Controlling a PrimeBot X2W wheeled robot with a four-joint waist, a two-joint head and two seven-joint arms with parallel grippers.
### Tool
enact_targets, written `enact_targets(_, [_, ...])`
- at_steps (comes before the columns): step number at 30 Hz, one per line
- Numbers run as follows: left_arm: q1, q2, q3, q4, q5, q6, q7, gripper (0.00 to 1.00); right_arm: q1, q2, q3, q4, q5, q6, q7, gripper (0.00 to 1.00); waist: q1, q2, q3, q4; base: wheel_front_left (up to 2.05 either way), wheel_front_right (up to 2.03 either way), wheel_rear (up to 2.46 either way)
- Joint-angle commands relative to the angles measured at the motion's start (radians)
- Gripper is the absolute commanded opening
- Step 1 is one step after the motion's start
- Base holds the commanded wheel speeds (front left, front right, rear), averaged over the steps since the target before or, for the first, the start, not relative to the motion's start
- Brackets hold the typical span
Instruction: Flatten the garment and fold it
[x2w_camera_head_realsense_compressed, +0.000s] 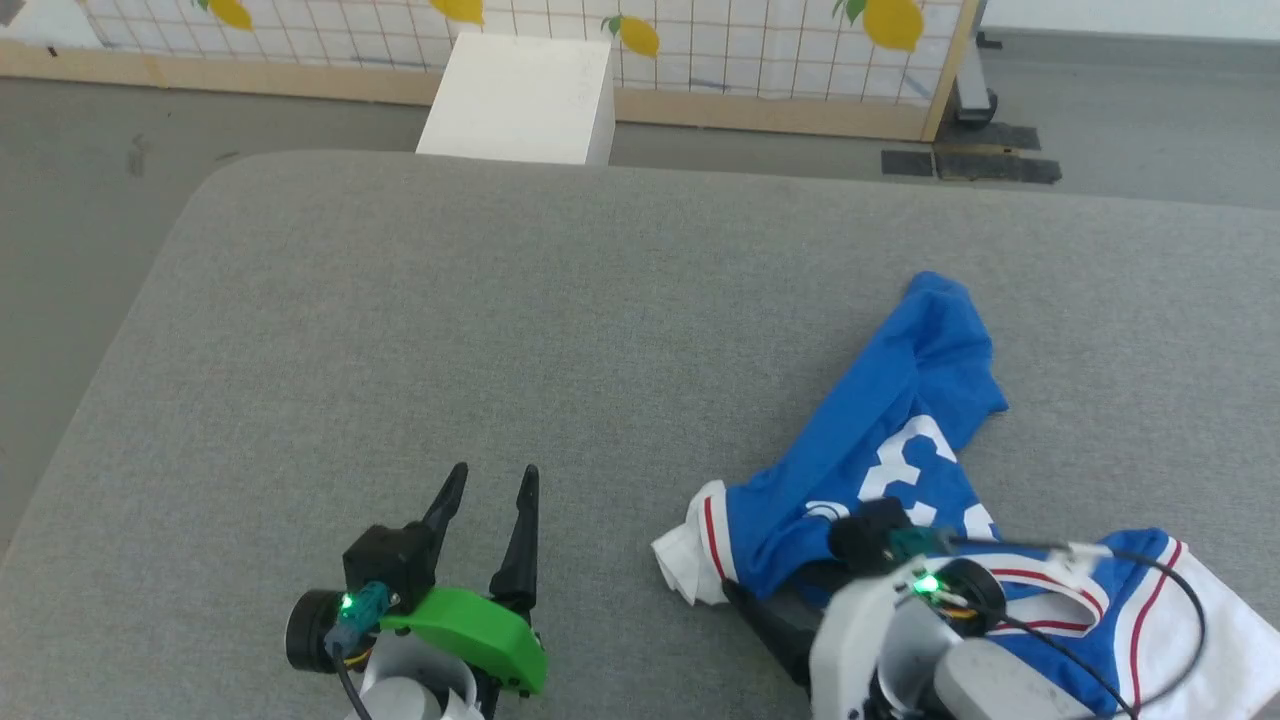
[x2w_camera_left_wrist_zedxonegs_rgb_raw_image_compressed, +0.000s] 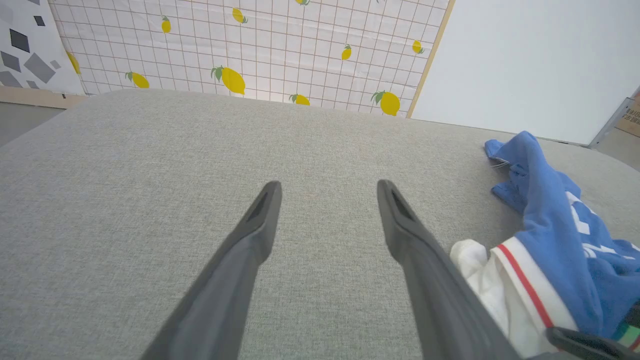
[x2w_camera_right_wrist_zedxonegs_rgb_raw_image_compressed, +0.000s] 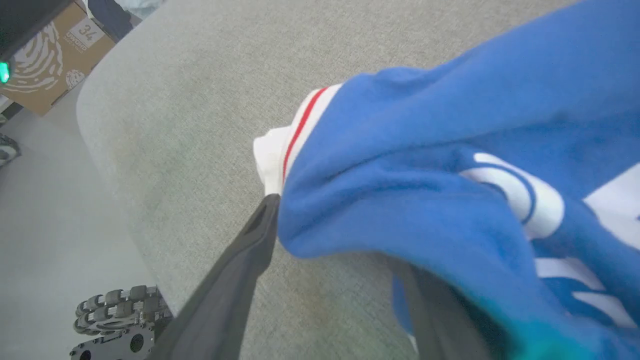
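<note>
Holding left jaws wide open, empty, above the grey desk (x2w_camera_head_realsense_compressed: 500, 300); holding right jaws parted too, gripping nothing, under the crumpled blue garment (x2w_camera_head_realsense_compressed: 900, 420).

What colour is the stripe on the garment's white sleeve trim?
Red stripe; clearest in left wrist view.

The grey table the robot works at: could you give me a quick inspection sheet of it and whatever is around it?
Surface: grey cloth-covered table with rounded corners.
Job's things: blue shirt, crumpled at the robot's right, not flattened, not folded.
Clutter: nothing seen.
Grippers: left gripper open, over bare table; right gripper open, with shirt cloth draped over one finger.
Cables: black cable loops from the right wrist above the shirt.
Surroundings: white box, lemon-print screen, cardboard box, grey floor.
</note>
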Motion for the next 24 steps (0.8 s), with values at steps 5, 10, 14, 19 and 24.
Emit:
enact_targets(5, [0.027, 0.017, 0.010, 0.003, -0.008, 0.012, -0.005, 1.00, 0.119, -0.013, -0.123, -0.097, -0.071, -0.001, -0.125, 1.00, -0.0001, 0.0120, -0.043, -0.028, 0.00, 0.00, 0.00])
enact_targets(10, [0.045, 0.028, 0.013, 0.001, -0.011, 0.018, -0.003, 1.00, 0.211, 0.016, -0.284, -0.182, -0.172, -0.001, -0.198, 1.00, -0.0001, 0.0120, -0.068, -0.047, 0.00, 0.00, 0.00])
enact_targets(14, [0.055, 0.036, 0.009, -0.004, -0.012, 0.021, 0.006, 1.00, 0.268, 0.053, -0.405, -0.263, -0.247, -0.001, -0.209, 1.00, -0.0001, 0.0120, -0.078, -0.059, 0.00, 0.00, 0.00])
enact_targets(19, [0.066, 0.044, 0.003, -0.010, -0.014, 0.022, 0.016, 1.00, 0.331, 0.086, -0.564, -0.394, -0.345, -0.001, -0.182, 1.00, -0.0001, 0.0120, -0.086, -0.071, 0.00, 0.00, 0.00])
enact_targets(24, [0.074, 0.049, -0.005, -0.014, -0.016, 0.022, 0.023, 1.00, 0.399, 0.091, -0.679, -0.525, -0.415, -0.001, -0.120, 1.00, -0.0001, 0.0120, -0.088, -0.083, 0.00, 0.00, 0.00])
